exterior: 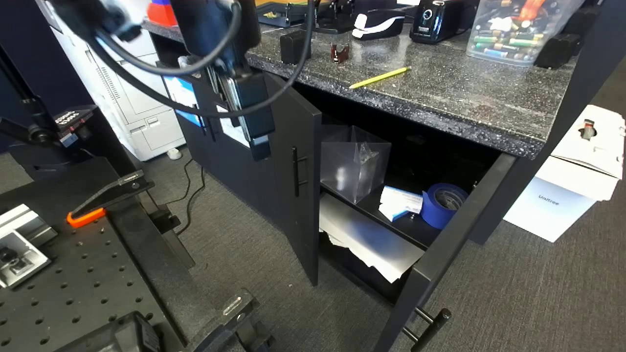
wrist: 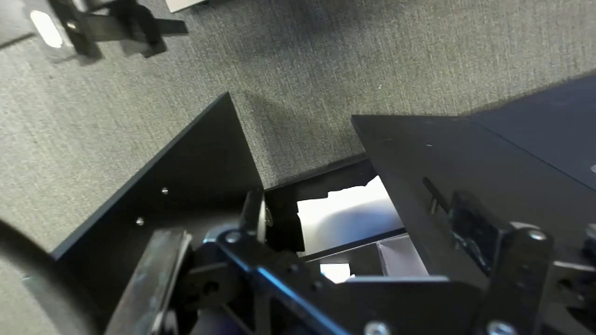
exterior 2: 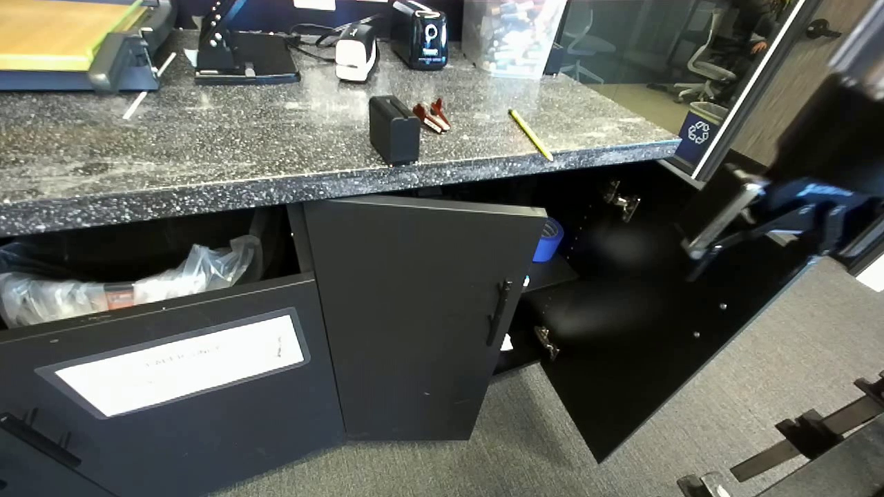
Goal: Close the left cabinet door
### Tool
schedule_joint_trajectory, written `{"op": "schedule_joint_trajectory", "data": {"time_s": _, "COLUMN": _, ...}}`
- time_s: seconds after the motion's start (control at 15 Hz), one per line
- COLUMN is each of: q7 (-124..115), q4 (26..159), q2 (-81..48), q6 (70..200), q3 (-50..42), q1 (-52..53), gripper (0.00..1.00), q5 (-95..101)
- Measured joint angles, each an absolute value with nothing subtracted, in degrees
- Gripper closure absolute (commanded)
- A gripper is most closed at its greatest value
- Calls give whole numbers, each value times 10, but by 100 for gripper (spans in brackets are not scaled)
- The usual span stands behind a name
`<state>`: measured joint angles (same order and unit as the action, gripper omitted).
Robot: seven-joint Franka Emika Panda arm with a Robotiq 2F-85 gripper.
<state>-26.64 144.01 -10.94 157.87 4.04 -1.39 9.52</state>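
Observation:
The left cabinet door, a flat matte-black panel with a bar handle, stands partly open in both exterior views (exterior: 288,195) (exterior 2: 414,324). It is right of centre in the wrist view (wrist: 419,153). My gripper overlaps its upper part in an exterior view (exterior: 242,112). In an exterior view the blurred gripper is at the right edge, in front of the right door (exterior 2: 760,228). In the wrist view the fingers are wide apart with nothing between them (wrist: 321,232). The right finger pad appears over the door near its handle (wrist: 433,193); contact cannot be told.
The right cabinet door stands wide open (exterior: 435,259) (exterior 2: 663,331). Behind the doors are a clear box (exterior: 352,166) and blue tape (exterior: 440,205). The speckled stone top (exterior 2: 276,152) overhangs. A tilted labelled front (exterior 2: 173,400) adjoins the left door. A perforated black table (exterior: 88,274) stands opposite.

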Motion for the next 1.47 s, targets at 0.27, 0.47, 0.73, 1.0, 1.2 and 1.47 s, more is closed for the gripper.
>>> {"op": "schedule_joint_trajectory", "data": {"time_s": 0.27, "q7": -273, "q4": 1329, "q2": -262, "q6": 1648, "q3": 21, "q1": 31, "gripper": 0, "q5": 43}}
{"op": "schedule_joint_trajectory", "data": {"time_s": 0.47, "q7": -272, "q4": 1223, "q2": -360, "q6": 1654, "q3": 15, "q1": 55, "gripper": 0, "q5": 1}}
{"op": "schedule_joint_trajectory", "data": {"time_s": 0.73, "q7": -271, "q4": 1088, "q2": -461, "q6": 1647, "q3": -7, "q1": 80, "gripper": 0, "q5": -25}}
{"op": "schedule_joint_trajectory", "data": {"time_s": 1.0, "q7": -271, "q4": 995, "q2": -522, "q6": 1628, "q3": -29, "q1": 89, "gripper": 0, "q5": -28}}
{"op": "schedule_joint_trajectory", "data": {"time_s": 1.2, "q7": -271, "q4": 946, "q2": -547, "q6": 1611, "q3": -35, "q1": 92, "gripper": 0, "q5": -28}}
{"op": "schedule_joint_trajectory", "data": {"time_s": 1.47, "q7": -266, "q4": 924, "q2": -548, "q6": 1596, "q3": -23, "q1": 95, "gripper": 0, "q5": -30}}
